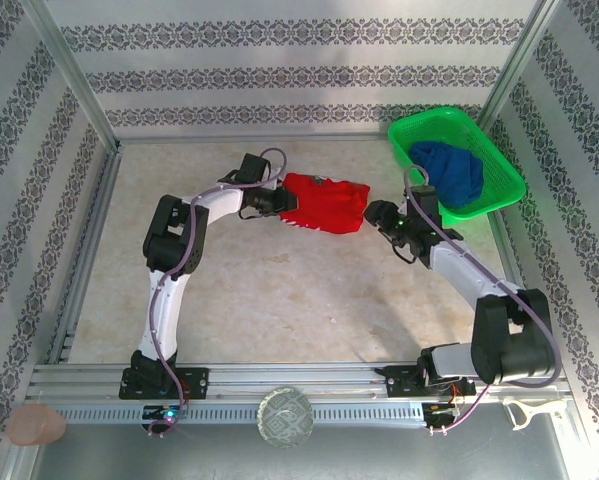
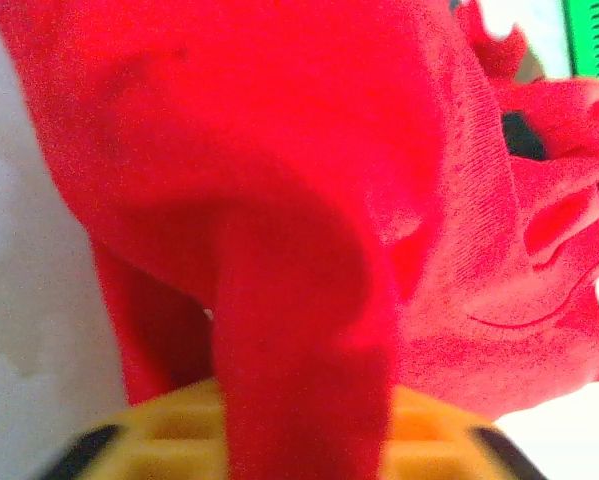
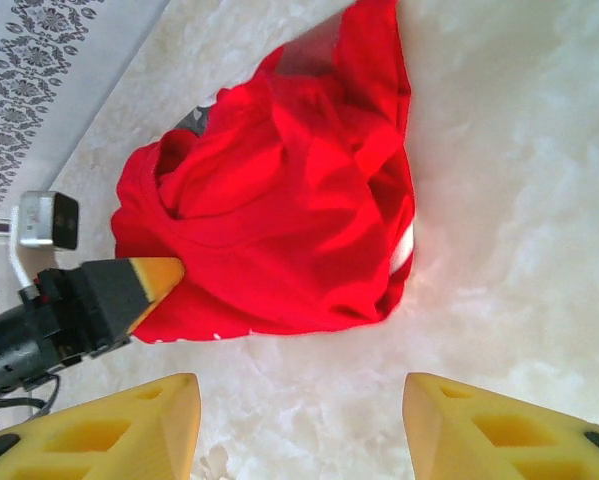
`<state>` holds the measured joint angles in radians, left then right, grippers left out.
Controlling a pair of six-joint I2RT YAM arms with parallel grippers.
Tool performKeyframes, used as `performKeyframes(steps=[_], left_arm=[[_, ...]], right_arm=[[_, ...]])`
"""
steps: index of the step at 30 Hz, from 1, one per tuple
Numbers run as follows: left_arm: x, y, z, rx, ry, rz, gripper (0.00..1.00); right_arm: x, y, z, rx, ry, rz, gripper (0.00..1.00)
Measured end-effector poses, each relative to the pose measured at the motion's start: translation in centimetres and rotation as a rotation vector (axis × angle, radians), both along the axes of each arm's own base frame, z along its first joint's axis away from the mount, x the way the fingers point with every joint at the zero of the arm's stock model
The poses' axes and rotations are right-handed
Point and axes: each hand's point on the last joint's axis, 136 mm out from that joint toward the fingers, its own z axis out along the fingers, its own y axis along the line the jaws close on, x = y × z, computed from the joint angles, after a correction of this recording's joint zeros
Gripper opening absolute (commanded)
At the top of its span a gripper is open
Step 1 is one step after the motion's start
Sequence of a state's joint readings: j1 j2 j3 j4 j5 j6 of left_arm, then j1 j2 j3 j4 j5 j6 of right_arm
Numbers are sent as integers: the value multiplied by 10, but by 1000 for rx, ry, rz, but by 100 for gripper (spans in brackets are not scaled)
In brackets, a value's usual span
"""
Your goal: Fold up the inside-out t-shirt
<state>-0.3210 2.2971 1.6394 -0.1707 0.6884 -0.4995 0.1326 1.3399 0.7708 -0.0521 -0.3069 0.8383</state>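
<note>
**Red t-shirt [image 1: 324,203] pinched at one edge**

The t-shirt lies crumpled at the far middle of the counter [image 1: 279,300]. The left claw [image 1: 282,204] is clamped on its edge; the right claw [image 1: 376,214] stands wide, just beside it

We are seeing the shirt [image 1: 324,203] lying on the surface [image 1: 279,300], toward the back. The left tool [image 1: 282,205] is touching its left edge, and the right tool [image 1: 372,213] is sitting just right of it. Behind and to the right, a garment [image 1: 454,172] is lying in a basket [image 1: 499,185].
</note>
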Motion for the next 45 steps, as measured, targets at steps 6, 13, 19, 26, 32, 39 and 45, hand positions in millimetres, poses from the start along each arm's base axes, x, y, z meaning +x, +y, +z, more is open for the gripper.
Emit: performKeyframes(steps=[6, 13, 19, 26, 32, 39, 45], left_arm=[[8, 21, -2, -10, 19, 75, 0], [20, 123, 6, 69, 31, 244, 0], [24, 257, 22, 203, 11, 421, 43], [48, 369, 79, 344, -105, 581, 100], [17, 354, 129, 386, -202, 589, 100], [-76, 320, 176, 465, -509, 612, 100], [-141, 279, 75, 614, -587, 505, 99]], right_arm=[[-14, 0, 7, 6, -13, 12, 56], [-35, 0, 8, 13, -5, 22, 56], [-54, -3, 12, 7, -22, 28, 64], [-75, -18, 13, -71, -10, 15, 98], [-76, -53, -1, -235, 38, -62, 98], [-50, -100, -6, -603, -50, -174, 99], [-29, -112, -17, -833, -191, -133, 98]])
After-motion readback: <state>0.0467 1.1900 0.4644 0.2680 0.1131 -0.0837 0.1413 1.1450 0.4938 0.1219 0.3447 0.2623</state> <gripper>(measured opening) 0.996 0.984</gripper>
